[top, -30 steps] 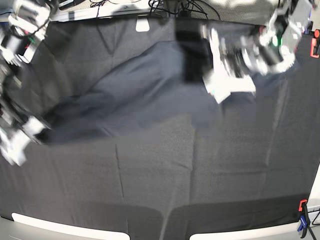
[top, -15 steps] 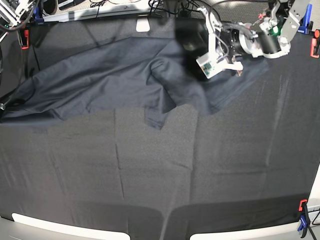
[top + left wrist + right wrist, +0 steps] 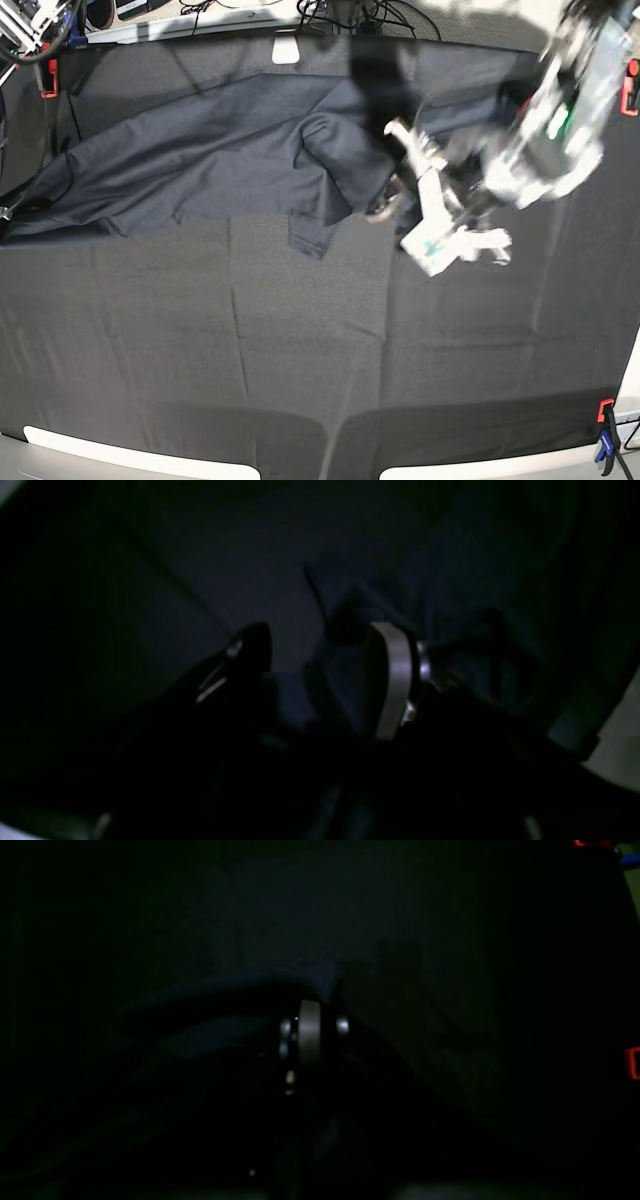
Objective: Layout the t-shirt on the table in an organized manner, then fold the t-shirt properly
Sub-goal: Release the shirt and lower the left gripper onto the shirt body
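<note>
The dark navy t-shirt lies spread and wrinkled across the far half of the table, stretched out to the left edge. My left gripper is blurred with motion over the shirt's right part. In the left wrist view this gripper stands open, with a fold of the t-shirt lying between and below its fingers. In the right wrist view my right gripper is shut, and a dark fold of the t-shirt runs into its tips. The right gripper is out of the base view.
Red clamps sit at the far corners, and a red and blue clamp at the near right. A white tag and cables lie along the far edge. The pale rim runs along the front.
The left gripper has opened and its arm has swung from the far edge toward the table's middle. The shirt was pulled out to the left a second ago and its left part has lain still since, but its right part has shifted.
</note>
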`<action>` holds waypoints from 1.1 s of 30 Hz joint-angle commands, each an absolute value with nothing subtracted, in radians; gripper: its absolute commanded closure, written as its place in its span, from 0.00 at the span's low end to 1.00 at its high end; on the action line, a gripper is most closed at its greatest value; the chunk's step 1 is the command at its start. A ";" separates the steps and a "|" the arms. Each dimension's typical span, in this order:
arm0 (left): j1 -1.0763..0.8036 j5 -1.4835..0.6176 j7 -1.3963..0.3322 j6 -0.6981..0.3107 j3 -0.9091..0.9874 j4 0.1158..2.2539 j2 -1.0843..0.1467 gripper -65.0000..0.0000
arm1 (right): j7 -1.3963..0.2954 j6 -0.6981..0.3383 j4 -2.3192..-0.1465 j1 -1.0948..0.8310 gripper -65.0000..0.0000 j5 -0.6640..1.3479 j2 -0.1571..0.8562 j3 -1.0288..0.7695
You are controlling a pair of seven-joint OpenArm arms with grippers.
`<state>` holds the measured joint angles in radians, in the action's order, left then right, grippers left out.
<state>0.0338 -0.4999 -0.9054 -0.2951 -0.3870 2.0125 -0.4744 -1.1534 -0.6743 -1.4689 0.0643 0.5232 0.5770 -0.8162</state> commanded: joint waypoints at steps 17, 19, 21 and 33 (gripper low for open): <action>0.447 -0.953 -1.259 -0.510 -0.381 1.293 -0.377 0.56 | -1.128 -0.698 -1.488 0.080 1.00 0.535 0.607 -0.823; 0.446 -1.015 -1.315 -0.510 -0.381 1.260 -0.377 0.56 | -1.128 -0.698 -1.488 0.080 1.00 0.535 0.607 -0.823; 0.445 -1.075 -1.361 -0.522 -0.381 1.254 -0.377 0.56 | -1.127 -0.698 -1.488 0.080 1.00 0.535 0.607 -0.823; 0.345 -1.095 -1.335 -0.551 -0.381 1.254 -0.377 0.57 | -1.127 -0.698 -1.488 0.080 1.00 0.549 0.607 -0.823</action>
<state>0.3119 -1.0718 -1.3437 -0.5442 -0.3874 1.2385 -0.3737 -1.1530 -0.6743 -1.4689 0.0639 0.5278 0.5766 -0.8162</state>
